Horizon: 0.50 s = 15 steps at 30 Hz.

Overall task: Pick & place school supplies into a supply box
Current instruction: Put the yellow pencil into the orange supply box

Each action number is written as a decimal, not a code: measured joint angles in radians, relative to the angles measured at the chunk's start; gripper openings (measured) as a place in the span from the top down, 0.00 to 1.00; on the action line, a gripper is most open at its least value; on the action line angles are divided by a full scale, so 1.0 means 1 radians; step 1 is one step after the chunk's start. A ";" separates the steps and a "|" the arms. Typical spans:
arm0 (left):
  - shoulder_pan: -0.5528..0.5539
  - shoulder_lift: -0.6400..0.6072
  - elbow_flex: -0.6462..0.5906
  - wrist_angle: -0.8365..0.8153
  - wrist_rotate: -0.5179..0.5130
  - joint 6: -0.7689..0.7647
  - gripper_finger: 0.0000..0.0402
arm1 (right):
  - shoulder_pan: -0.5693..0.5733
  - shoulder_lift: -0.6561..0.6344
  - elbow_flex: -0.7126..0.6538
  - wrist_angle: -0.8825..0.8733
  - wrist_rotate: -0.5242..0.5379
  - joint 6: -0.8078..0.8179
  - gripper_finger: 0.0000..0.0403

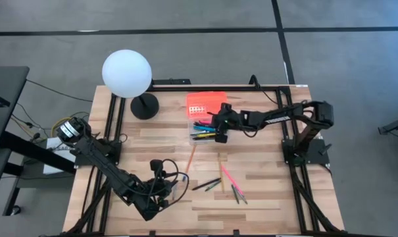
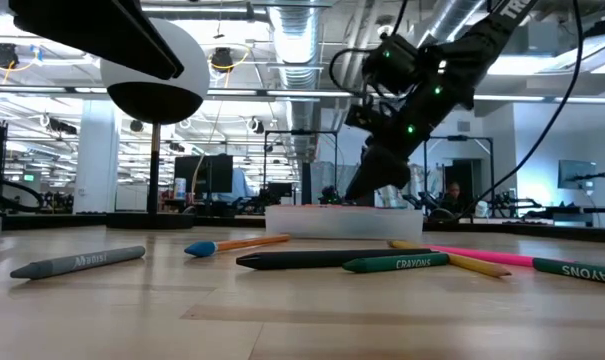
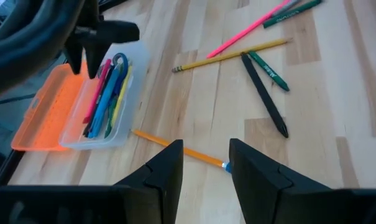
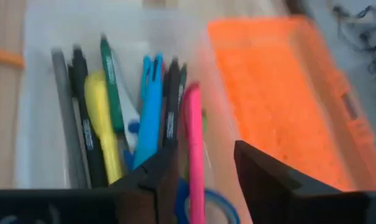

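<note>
The supply box has its clear base (image 1: 200, 130) beside its opened orange lid (image 1: 207, 102), at the table's far middle. Several pens, a yellow marker and blue scissors handles lie in the base (image 4: 113, 112). My right gripper (image 1: 220, 130) (image 4: 203, 168) hovers open over the base's right end, and a pink pen (image 4: 194, 130) lies in the box below the gap between its fingers. My left gripper (image 3: 203, 165) (image 1: 175, 186) is open above the table's near middle, over an orange pencil (image 3: 175, 148). Loose supplies lie flat on the wood: a yellow pencil (image 3: 231, 56), a black marker (image 3: 265, 93) and a green crayon (image 3: 270, 70).
A white globe lamp (image 1: 127, 74) on a black base (image 1: 145, 105) stands left of the box. More loose items lie on the near right: a pink pen (image 1: 228, 176) and a grey crayon (image 2: 77, 262). Black frame rails (image 1: 113, 125) run along the table's left and right sides.
</note>
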 joint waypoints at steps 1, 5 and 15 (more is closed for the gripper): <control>0.003 0.001 -0.001 0.000 -0.007 -0.014 0.69 | 0.009 -0.010 0.001 0.005 0.005 0.004 0.61; 0.041 0.001 -0.049 0.046 -0.006 -0.062 0.69 | 0.067 -0.066 0.001 -0.010 0.014 0.012 0.59; 0.196 0.002 -0.285 0.487 0.152 -0.076 0.69 | 0.275 -0.246 -0.007 -0.066 0.022 0.036 0.62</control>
